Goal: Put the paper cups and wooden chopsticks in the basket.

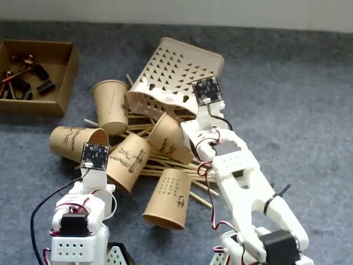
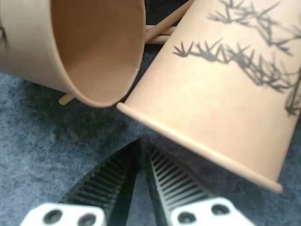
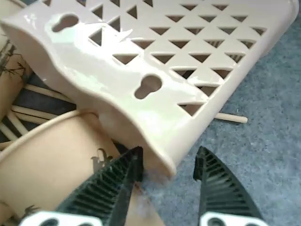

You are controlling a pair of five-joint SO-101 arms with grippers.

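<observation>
Two hands (image 2: 141, 147) (image 3: 169, 155), five cups (image 1: 168, 199) (image 1: 128, 161) (image 1: 77, 141) (image 1: 110, 105) (image 1: 168, 138), one basket (image 1: 176, 66)

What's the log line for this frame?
left gripper: shut, at cup rim | right gripper: open, astride basket rim | basket: tipped over | paper cups: five, loose | chopsticks: strewn under cups

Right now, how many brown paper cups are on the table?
5. Far-left cup; back cup left of the tipped cream plastic basket; middle cup; right cup at the basket's rim; nearest cup. The basket may hide more.
</observation>
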